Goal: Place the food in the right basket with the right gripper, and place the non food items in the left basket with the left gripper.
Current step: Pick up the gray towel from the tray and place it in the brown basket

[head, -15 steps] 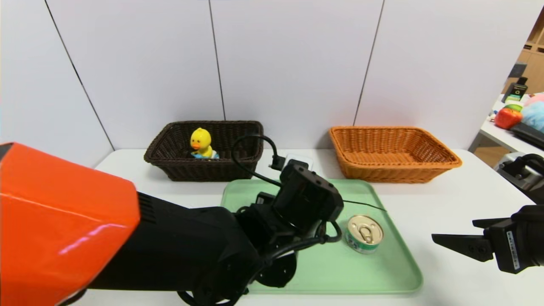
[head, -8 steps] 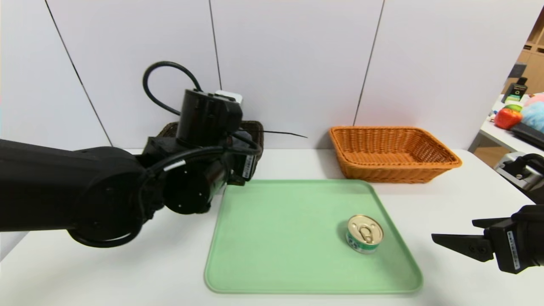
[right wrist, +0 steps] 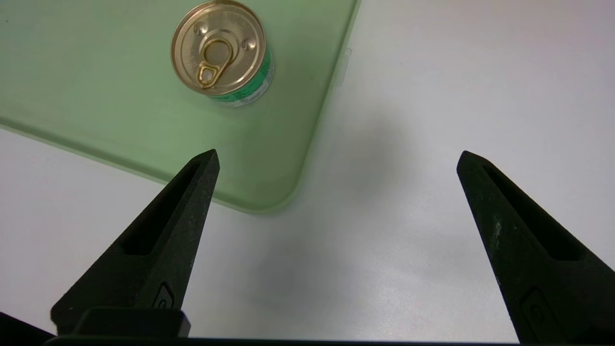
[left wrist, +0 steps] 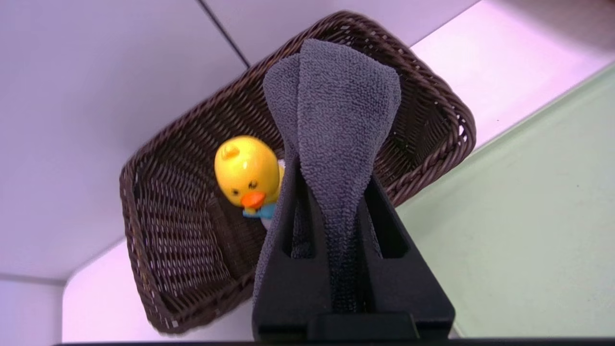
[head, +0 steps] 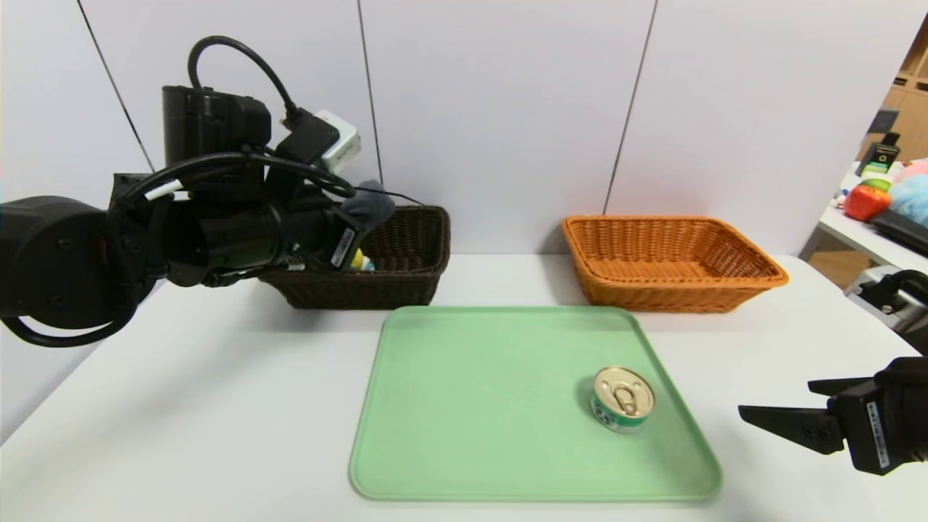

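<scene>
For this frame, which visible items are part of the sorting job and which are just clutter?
Job:
- grey cloth, clamped in left gripper above the dark basket
- yellow duck, in that basket
- tin can on green tray
- orange basket
- right gripper, open, idle beside the tray

Clutter:
- toys on side table
</scene>
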Controlling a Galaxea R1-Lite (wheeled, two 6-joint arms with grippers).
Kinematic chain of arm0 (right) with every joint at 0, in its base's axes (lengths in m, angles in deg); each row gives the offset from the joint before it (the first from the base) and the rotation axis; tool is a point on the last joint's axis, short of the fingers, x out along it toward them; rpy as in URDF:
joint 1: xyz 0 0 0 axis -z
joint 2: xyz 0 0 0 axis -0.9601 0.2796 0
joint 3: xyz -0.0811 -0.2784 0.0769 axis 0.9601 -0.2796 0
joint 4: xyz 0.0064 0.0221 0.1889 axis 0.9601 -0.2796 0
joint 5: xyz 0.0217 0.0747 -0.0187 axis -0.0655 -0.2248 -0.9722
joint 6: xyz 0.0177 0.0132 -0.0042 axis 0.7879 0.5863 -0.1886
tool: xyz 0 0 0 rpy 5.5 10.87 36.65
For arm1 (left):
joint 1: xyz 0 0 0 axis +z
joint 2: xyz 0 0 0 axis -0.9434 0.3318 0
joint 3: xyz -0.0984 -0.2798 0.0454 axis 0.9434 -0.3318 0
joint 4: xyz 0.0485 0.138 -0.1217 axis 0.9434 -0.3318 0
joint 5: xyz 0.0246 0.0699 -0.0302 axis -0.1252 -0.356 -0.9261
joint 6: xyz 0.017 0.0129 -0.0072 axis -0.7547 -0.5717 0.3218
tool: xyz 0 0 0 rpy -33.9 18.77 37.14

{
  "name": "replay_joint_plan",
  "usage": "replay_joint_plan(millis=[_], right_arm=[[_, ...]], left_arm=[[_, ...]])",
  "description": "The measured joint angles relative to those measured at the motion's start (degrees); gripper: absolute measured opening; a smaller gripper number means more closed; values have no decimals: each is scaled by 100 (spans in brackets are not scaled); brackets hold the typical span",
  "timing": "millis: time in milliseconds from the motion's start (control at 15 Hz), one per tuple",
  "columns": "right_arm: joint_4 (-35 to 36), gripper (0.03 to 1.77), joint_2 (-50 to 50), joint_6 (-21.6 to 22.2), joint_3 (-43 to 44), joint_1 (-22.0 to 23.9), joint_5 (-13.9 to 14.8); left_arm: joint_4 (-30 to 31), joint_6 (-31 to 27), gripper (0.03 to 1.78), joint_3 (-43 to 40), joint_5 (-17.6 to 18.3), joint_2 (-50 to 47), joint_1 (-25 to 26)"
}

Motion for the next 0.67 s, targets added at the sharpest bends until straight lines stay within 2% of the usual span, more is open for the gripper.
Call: replay_joint_plan(millis=[200,400,667], right_arm=[[-2,171,-46,-2,-39,0,17],[-2,171,-121,-4,-98,0,50],[-5,171,-193,-2,-233,0,80]], left_arm=[[22,-391,20,341,599,265,226],[278,-586,20,673,1037,684,394],[794,-595,20,1069,1106,1451,469]])
